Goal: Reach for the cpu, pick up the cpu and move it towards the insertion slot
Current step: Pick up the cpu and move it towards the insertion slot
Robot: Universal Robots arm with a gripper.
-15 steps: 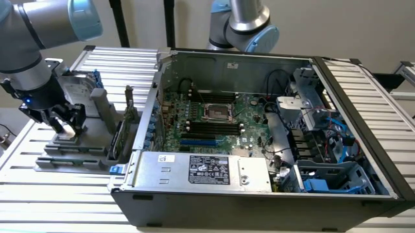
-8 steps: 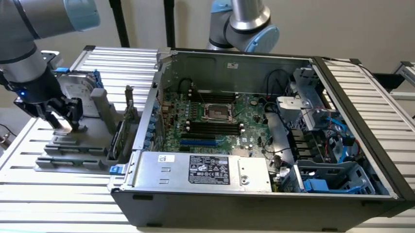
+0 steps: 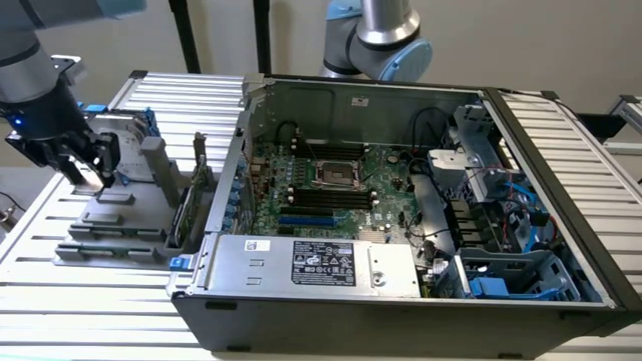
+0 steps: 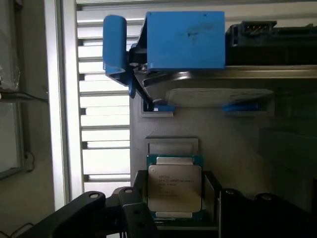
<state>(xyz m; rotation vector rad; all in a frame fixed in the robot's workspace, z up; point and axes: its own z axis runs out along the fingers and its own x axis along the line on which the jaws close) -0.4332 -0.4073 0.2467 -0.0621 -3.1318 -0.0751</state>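
Looking at the exterior view first, we see the gripper low over a grey parts tray on the slatted table, to the exterior view's left of the open computer case. The insertion slot sits on the green board inside that case, well apart from the gripper. Turning to the wrist view, we find the cpu held flat, metal top up, above the tray, between the black fingers. The jaws stand well apart, closed in on two opposite edges of the chip. Near it, a hard drive with a blue rail rests on the tray.
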